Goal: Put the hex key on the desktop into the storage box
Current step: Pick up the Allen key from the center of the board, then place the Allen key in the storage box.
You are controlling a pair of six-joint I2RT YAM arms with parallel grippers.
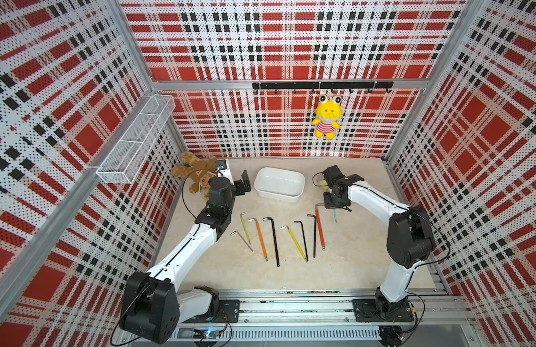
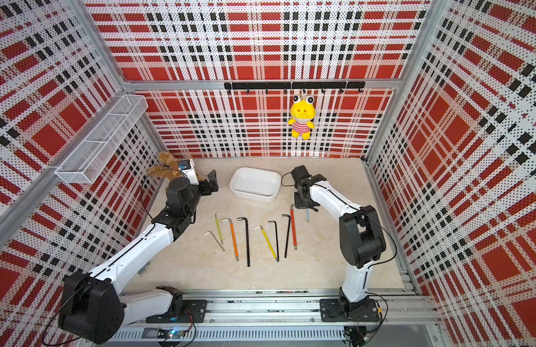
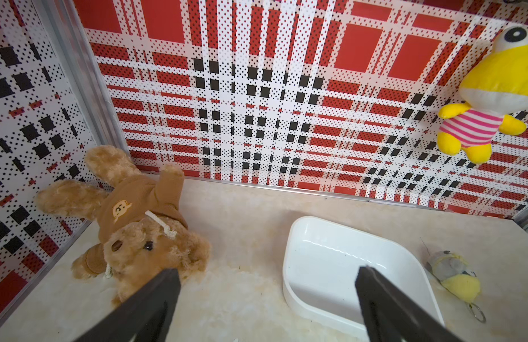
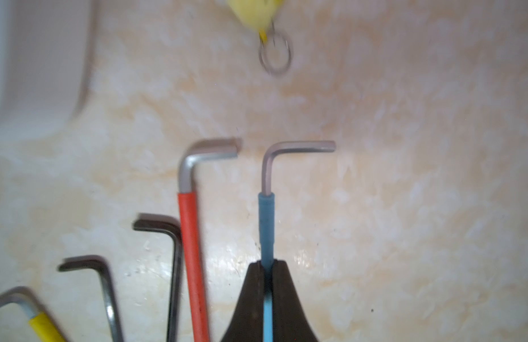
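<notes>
Blue-sleeved steel hex key [image 1: 335, 215] is noted in both top views at the right end of a fanned row of L-shaped keys, pinched by the black right hand [image 1: 335, 208], which is pointed down at the cream marbled counter [image 1: 350, 264]. The red-sleeved hex key [image 1: 320, 229] is its nearest neighbour. A shallow white rounded plastic storage box [image 1: 277, 196] is set behind the row, between the two arms, and is empty. The black left hand [image 1: 244, 181] is held just beside the box, near a brown teddy bear [image 1: 197, 177]. It is judged to be parked clear of the right arm's path.

Left wrist view: the left fingers [image 3: 168, 284] are spread wide, with nothing between them. The box [image 3: 287, 266] is confirmed empty. A small yellow-and-grey keyring toy [image 3: 455, 275] is seen on the counter beyond it.

Right wrist view: the right hand [image 4: 267, 263] is pressed together on the blue sleeve, partway along the long shaft, with the bent end left free ahead. This hold is judged to keep the key in line with the jaws for a lengthwise drop. The red-sleeved key [image 4: 191, 251] lies just beside it, apart. The blue key is sharp while the rest is smeared, so it is judged to be carried. It is clear of the counter. The box corner [image 4: 34, 74] is well apart, and the key is not yet in it.
</notes>
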